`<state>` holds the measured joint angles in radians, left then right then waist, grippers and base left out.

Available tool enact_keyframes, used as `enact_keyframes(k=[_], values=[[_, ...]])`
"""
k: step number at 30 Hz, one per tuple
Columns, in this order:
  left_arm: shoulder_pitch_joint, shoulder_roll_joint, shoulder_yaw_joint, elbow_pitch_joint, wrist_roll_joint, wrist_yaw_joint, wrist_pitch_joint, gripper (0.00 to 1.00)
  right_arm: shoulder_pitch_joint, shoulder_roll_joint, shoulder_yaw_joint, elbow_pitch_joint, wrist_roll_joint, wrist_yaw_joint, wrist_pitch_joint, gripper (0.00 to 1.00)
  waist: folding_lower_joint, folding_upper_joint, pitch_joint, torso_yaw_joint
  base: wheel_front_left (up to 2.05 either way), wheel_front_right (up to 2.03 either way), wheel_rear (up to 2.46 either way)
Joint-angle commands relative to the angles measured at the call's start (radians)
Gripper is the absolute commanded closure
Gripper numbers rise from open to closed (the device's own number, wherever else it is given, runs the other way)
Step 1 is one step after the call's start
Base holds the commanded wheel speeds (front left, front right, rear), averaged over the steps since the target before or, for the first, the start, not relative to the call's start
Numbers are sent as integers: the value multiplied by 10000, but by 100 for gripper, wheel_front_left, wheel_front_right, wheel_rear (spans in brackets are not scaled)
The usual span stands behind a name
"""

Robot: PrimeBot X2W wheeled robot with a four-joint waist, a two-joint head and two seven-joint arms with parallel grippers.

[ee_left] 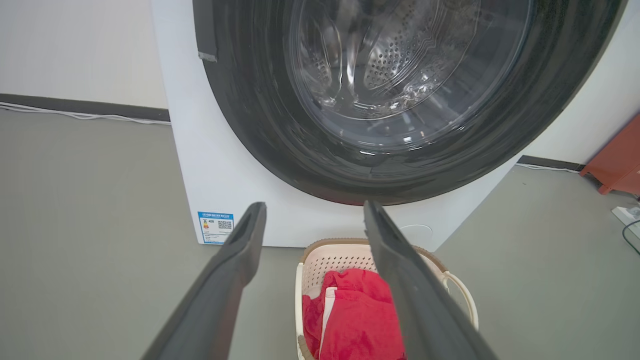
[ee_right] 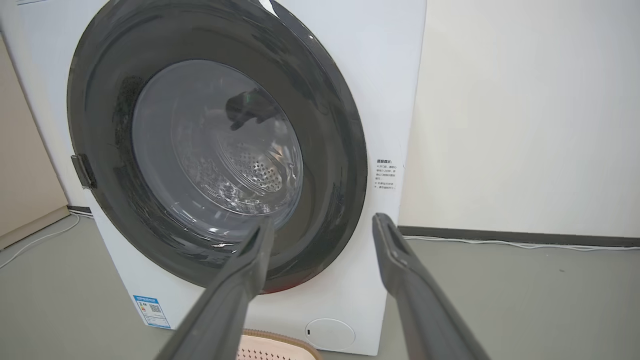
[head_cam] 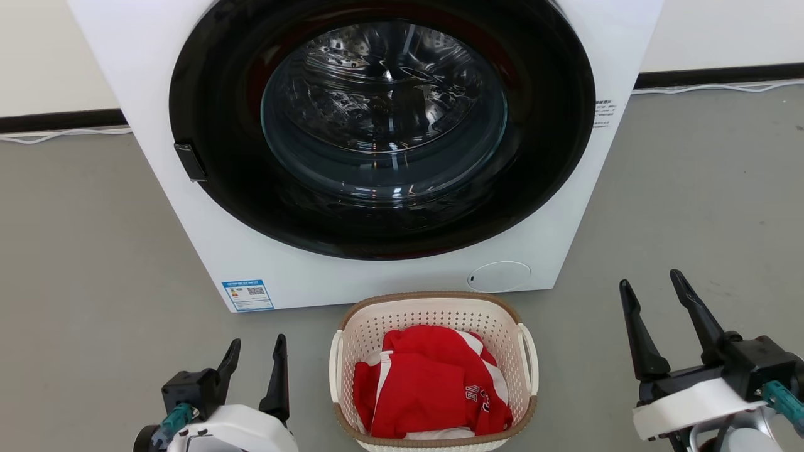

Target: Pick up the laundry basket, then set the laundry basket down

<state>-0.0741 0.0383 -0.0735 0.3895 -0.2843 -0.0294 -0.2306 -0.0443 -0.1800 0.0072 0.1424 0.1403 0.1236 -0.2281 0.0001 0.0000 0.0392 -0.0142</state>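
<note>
My left gripper (head_cam: 258, 340) is open, its two fingers apart with nothing between them. My right gripper (head_cam: 649, 279) is open too and holds nothing.

The basket (head_cam: 440, 314) sits on the floor (head_cam: 94, 282) just in front of the washer (head_cam: 389, 276), below its big round door (head_cam: 383, 125). It is close to the washer, but I cannot tell if it touches. The basket is between my two grippers. My left gripper is on the side of the washer's blue sticker (head_cam: 248, 295). My right gripper is on the side of the washer's little round cap (head_cam: 499, 276). Both are farther from the washer than the basket's back rim.

The basket looks longer one way: from left to right. Its white handles are on the short sides, the left handle (head_cam: 335, 364) facing my left gripper and the right handle (head_cam: 531, 358) facing my right gripper. My left gripper looks nearer to the basket. My right gripper is well apart from it.

Inside the basket are red clothes (head_cam: 427, 383) with some white on them. They lie below the rim. The washer's door is shut.

I think the lift has not begun yet. I guess each gripper must go in toward its own handle, so the basket comes up flat and the clothes do not spill.
</note>
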Motion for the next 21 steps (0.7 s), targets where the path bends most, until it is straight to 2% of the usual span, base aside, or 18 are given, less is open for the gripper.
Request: enact_keyframes(k=[1,6,21], values=[[-514,113,223,-189,355,93,-169,0,-186,-220,259,-336,-357,68,-195,0,0,0,4,7,0,0,0],[-566,120,198,-116,910,137,-312,0,-185,-285,295,-445,-969,71,-337,0,0,0,19,10,0,0,0],[-577,120,240,-35,911,82,-312,0,-225,56,-237,76,-969,71,-337,0,0,0,37,-18,0,0,0]])
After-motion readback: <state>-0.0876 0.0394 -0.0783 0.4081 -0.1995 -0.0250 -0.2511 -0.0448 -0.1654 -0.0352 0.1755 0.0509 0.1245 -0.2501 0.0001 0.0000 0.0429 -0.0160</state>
